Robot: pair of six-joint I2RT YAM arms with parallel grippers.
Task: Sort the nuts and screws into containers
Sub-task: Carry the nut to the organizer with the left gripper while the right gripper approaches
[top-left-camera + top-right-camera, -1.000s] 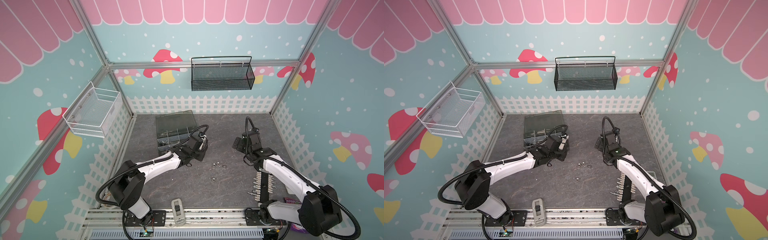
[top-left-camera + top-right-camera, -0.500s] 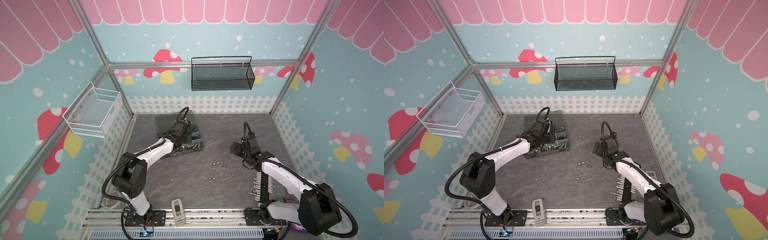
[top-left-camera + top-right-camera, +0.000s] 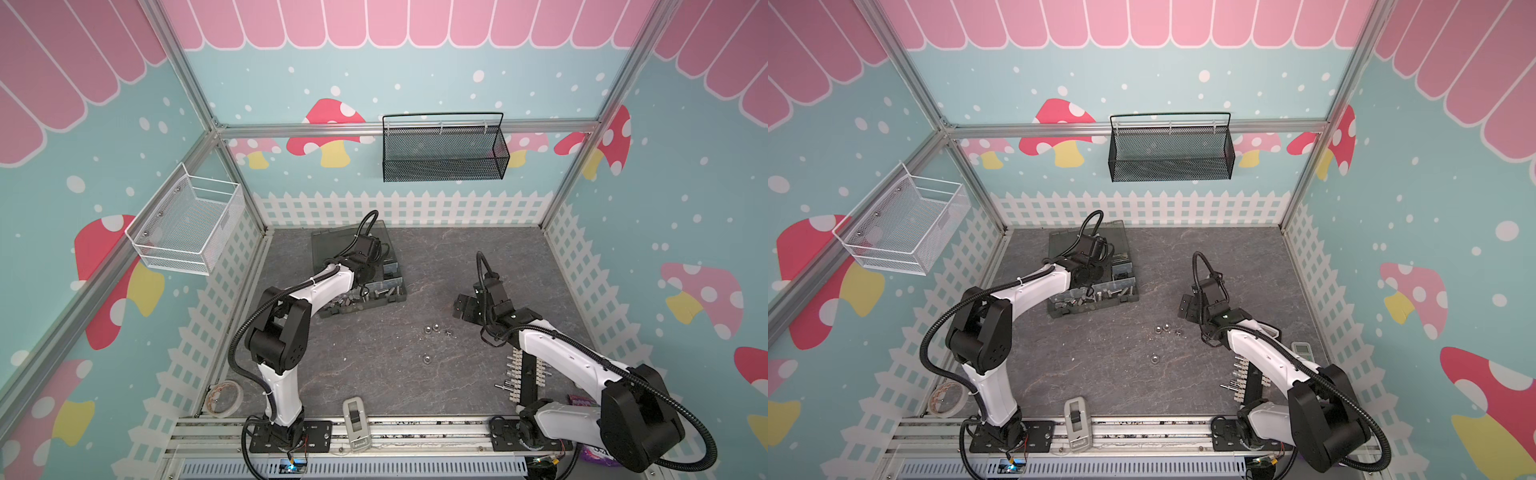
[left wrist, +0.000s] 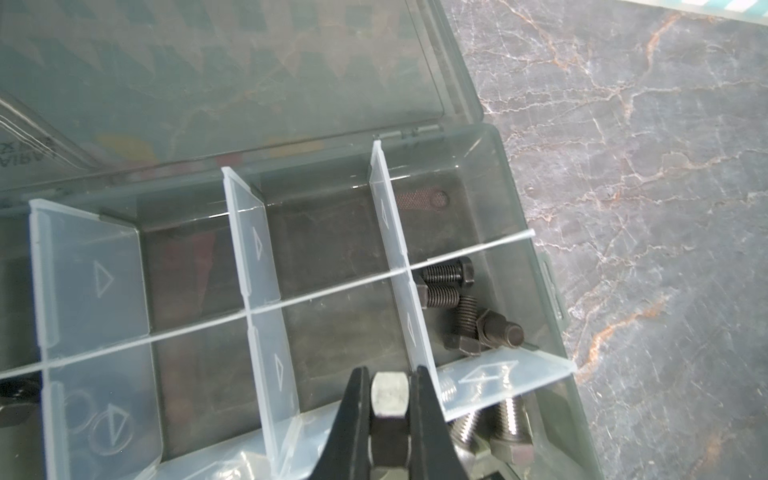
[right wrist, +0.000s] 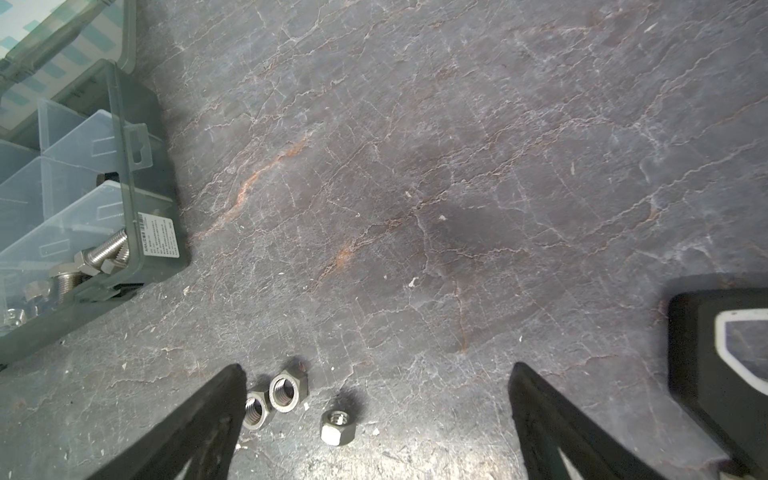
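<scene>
Silver nuts [image 5: 288, 390]: three clustered loose; left hand [image 4: 388, 374] grips one fastener [image 4: 388, 401].

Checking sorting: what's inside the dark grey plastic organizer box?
Black hex bolts in one end compartment, shiny silver bolts in the next. Left pincer, gripping a silver hex piece, covers what's beneath.

A dark grey, stone-veined tabletop [image 3: 436, 266] is seen in both top views. On its far left part a dark grey plastic organizer box [image 3: 374, 306] is set, its smoky see-through lid [image 3: 332, 245] opened. Near the middle, four small shiny silver hex nuts [image 3: 427, 329] are scattered loose: three are grouped close together, two of them touching, and one is left apart nearer the front edge. A white terminal strip with metal pins [image 3: 515, 376] is laid at the right front, and a roll of clear tape [image 3: 224, 398] at the left front corner.
</scene>
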